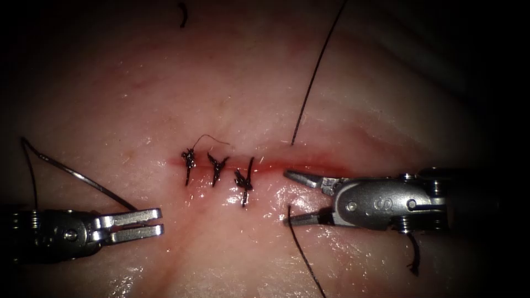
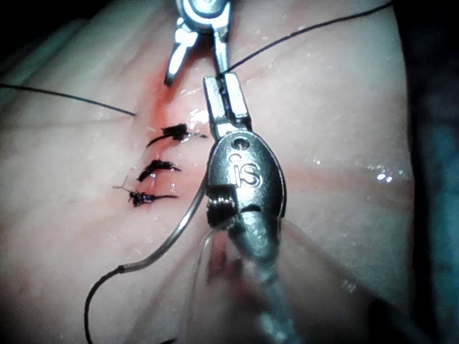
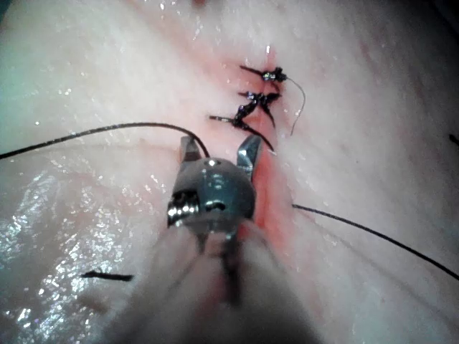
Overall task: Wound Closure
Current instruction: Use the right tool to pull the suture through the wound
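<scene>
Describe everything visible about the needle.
The needle is a thin, curved, shiny metal wire lying clear of the tissue, left of the cut. The left tool holds it near its pointed end, jaws shut on it, and the curve rises away to the left. Dark thread joins its far end. In the left wrist view it arcs beside the tool's body.

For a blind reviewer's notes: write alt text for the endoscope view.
The left hand, lying left of the cut on the tissue, has its jaws shut on the needle, which is out of the tissue. The right hand rests open and empty beside three stitches, with thread crossing the cut.
</scene>
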{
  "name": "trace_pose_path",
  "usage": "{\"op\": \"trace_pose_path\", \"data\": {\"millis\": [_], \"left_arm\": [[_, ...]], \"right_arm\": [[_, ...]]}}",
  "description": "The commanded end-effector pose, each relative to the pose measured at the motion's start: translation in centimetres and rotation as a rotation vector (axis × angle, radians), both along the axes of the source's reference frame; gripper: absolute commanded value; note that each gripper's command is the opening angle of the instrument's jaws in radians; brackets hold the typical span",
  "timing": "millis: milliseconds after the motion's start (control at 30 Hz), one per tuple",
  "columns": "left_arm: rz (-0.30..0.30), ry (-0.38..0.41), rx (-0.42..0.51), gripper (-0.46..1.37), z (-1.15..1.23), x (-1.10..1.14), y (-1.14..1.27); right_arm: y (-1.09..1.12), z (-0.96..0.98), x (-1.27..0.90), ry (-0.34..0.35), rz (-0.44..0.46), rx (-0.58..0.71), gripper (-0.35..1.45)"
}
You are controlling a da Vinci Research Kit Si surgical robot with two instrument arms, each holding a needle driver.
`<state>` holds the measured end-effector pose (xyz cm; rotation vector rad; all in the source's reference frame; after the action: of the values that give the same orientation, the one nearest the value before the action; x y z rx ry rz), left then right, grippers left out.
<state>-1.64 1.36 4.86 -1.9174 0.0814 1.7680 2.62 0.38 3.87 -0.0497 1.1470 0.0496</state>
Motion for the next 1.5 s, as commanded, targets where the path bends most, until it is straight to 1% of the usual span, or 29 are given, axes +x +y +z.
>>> {"op": "trace_pose_path", "data": {"millis": [33,100,167,200,233,333,367,400,467,767,800,1000,1033,1200,1267,1400,1500], "left_arm": [[0.005,-0.002,-0.001,-0.35,0.0,0.01,0.0],[0.004,-0.001,0.0,-0.35,0.0,0.02,-0.01],[0.005,-0.001,0.0,-0.35,0.0,0.04,-0.01],[0.004,0.0,0.0,-0.35,0.0,0.05,-0.01],[0.003,0.002,0.001,-0.35,0.0,0.05,-0.01],[0.003,0.002,0.001,-0.35,-0.01,0.06,-0.01],[0.003,0.002,0.001,-0.35,-0.01,0.06,-0.01],[0.001,0.004,0.002,-0.35,-0.01,0.06,-0.01],[0.001,0.004,0.002,-0.35,-0.01,0.06,-0.01],[-0.001,0.005,0.002,-0.35,-0.01,0.04,-0.01],[-0.001,0.005,0.002,-0.35,-0.01,0.04,-0.01],[0.0,0.005,0.002,-0.35,-0.02,0.05,-0.03],[-0.001,0.005,0.001,-0.35,-0.02,0.04,-0.03],[-0.002,0.009,-0.005,-0.35,-0.01,0.01,-0.03],[-0.003,0.009,-0.005,-0.35,-0.01,0.0,-0.03],[-0.001,0.011,-0.01,-0.35,-0.02,0.02,-0.04],[0.0,0.01,-0.011,-0.35,-0.02,0.04,-0.05]], "right_arm": [[0.0,0.0,0.0,0.006,-0.012,0.002,0.96],[-0.01,0.01,-0.01,0.005,-0.036,-0.016,0.55],[-0.02,0.0,-0.06,0.005,-0.046,-0.027,-0.24],[-0.03,0.0,-0.08,-0.006,-0.04,-0.03,-0.35],[-0.05,-0.01,-0.1,-0.023,-0.026,-0.036,-0.35],[-0.09,-0.05,-0.14,-0.031,-0.014,-0.04,-0.35],[-0.09,-0.06,-0.14,-0.029,-0.006,-0.03,-0.35],[-0.12,-0.08,-0.13,-0.024,0.021,0.022,-0.35],[-0.15,-0.12,-0.13,-0.019,0.023,0.027,-0.35],[-0.34,-0.31,-0.13,-0.032,-0.036,-0.02,-0.35],[-0.42,-0.36,-0.11,-0.042,-0.051,-0.022,-0.35],[-0.69,-0.56,-0.05,-0.052,-0.098,-0.025,-0.35],[-0.79,-0.61,-0.01,-0.055,-0.112,-0.025,-0.35],[-1.07,-0.74,0.14,-0.058,-0.141,-0.031,-0.35],[-1.2,-0.79,0.22,-0.049,-0.149,-0.036,-0.35],[-1.45,-0.9,0.36,-0.035,-0.171,-0.045,-0.35],[-1.66,-1.03,0.47,-0.041,-0.205,-0.046,-0.35]]}}
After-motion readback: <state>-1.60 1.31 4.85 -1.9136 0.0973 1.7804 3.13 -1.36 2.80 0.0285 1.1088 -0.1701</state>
